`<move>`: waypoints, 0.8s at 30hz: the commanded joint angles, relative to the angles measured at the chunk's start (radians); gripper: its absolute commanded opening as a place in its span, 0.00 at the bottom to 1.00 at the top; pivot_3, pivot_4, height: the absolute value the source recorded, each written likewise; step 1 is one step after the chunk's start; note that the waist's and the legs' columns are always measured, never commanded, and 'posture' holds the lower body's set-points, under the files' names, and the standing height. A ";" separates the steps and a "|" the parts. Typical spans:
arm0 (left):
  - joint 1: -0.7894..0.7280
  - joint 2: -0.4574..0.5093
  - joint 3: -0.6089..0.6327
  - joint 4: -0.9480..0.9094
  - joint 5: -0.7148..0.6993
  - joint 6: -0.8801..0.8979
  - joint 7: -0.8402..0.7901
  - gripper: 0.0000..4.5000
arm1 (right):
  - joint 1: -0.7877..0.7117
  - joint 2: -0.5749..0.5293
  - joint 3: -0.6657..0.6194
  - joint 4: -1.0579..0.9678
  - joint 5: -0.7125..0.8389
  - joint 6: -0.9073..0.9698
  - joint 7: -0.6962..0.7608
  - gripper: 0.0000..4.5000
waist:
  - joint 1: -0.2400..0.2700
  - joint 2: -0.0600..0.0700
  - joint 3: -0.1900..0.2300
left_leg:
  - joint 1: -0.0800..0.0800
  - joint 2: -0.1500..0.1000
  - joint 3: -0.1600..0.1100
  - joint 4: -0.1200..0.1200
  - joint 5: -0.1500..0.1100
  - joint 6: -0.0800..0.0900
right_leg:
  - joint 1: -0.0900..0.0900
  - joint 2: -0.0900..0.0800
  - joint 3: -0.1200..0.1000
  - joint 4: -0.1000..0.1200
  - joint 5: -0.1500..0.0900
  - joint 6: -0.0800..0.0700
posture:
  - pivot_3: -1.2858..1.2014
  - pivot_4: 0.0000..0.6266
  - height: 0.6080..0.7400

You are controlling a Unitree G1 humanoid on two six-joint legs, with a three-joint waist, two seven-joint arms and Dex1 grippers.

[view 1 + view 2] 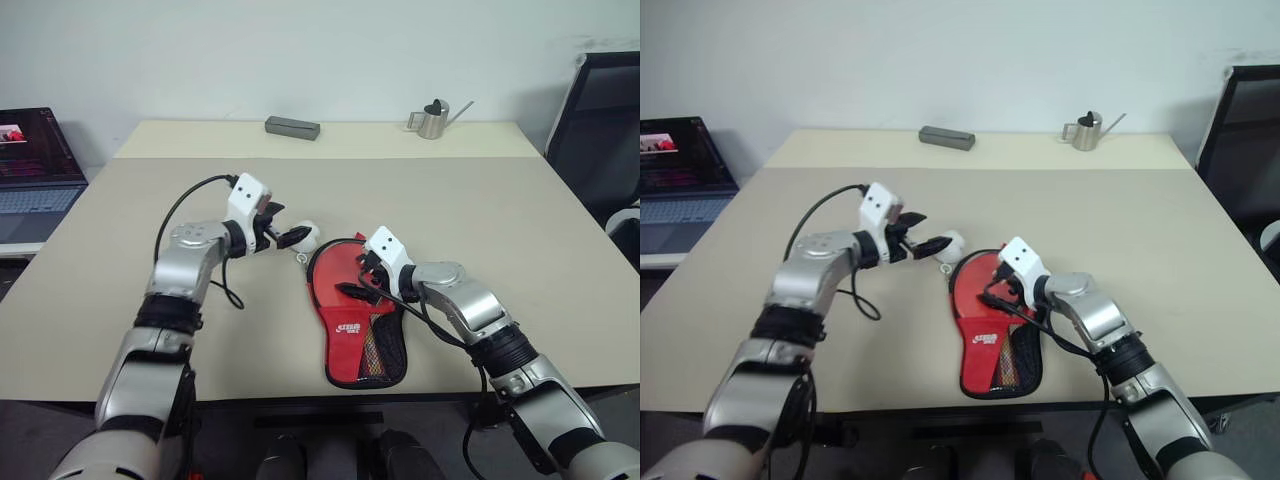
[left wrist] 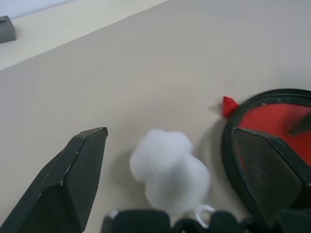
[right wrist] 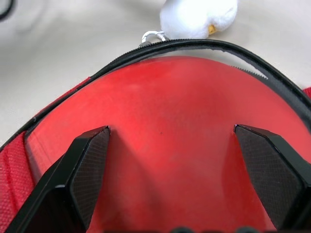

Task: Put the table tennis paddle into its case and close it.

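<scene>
Near the table's front edge, your paddle sits inside the unzipped case; right gripper spread wide over it, left gripper jaws apart, likely for the white zipper charm.

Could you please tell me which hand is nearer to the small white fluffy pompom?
Left. The left hand has its open fingers either side of the white fluffy pompom; the right hand is over the red case.
</scene>
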 commanded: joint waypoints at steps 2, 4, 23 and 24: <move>-0.110 -0.037 0.003 0.219 0.056 -0.092 0.022 1.00 | 0.024 0.018 -0.011 -0.029 -0.018 0.023 -0.009 0.97 | -0.005 0.000 0.000 | 0.000 0.000 0.000 0.000 0.000 0.000 | 0.000 0.000 0.000 0.000 0.000 0.000 | 0.52 0.24 1.00; -0.143 -0.057 0.002 0.306 0.079 -0.107 0.028 1.00 | 0.030 0.027 -0.019 -0.038 -0.019 0.032 -0.017 0.97 | -0.007 0.000 0.000 | 0.000 0.000 0.000 0.000 0.000 0.000 | 0.000 0.000 0.000 0.000 0.000 0.000 | 0.52 0.24 1.00; -0.138 -0.088 0.027 0.470 0.154 -0.145 -0.010 0.43 | 0.059 0.082 -0.060 -0.078 -0.043 0.062 -0.062 1.00 | -0.007 0.000 0.000 | 0.000 0.000 -0.001 0.000 0.000 0.000 | 0.000 0.000 0.000 0.000 0.000 0.001 | 0.52 0.24 1.00; -0.135 -0.087 0.029 0.468 0.153 -0.147 -0.012 0.36 | 0.063 0.087 -0.063 -0.081 -0.044 0.063 -0.069 1.00 | -0.007 0.000 0.000 | 0.000 0.000 -0.001 0.000 0.000 0.000 | 0.000 0.000 0.000 0.000 0.000 0.001 | 0.52 0.24 1.00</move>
